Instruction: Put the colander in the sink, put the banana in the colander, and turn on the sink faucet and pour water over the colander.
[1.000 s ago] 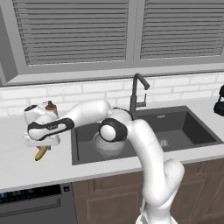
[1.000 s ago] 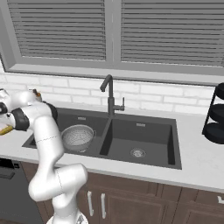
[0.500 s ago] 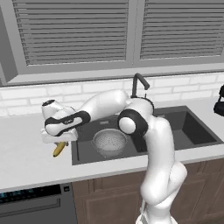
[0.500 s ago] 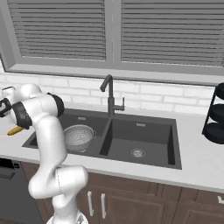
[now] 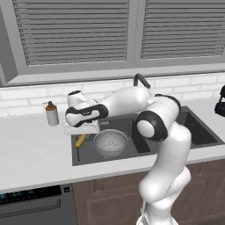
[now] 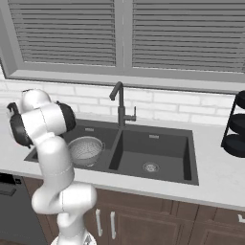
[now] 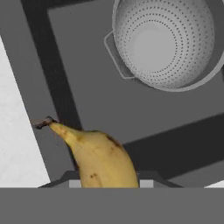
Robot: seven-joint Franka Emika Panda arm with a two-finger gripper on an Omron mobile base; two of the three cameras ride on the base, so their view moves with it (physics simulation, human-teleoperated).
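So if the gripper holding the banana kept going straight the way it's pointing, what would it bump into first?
Probably the dark floor of the sink, beside the colander rather than in it. The banana held in the gripper would likely touch first; depth is hard to judge.

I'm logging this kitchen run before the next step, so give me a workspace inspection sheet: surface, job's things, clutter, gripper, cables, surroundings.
Surface: pale grey counter around a dark grey double-basin sink.
Job's things: round silvery perforated metal colander sits upright in the basin nearest the soap bottle, nothing inside it. Small yellow banana with dark tips is held above that basin's rim, beside the colander. Dark gooseneck faucet stands behind the divider; no water seen.
Clutter: white soap bottle with dark pump on the counter by the wall.
Gripper: two-finger gripper shut on the banana.
Cables: nothing seen.
Surroundings: white brick backsplash, window blinds, dark tiered rack, wooden cabinets below.
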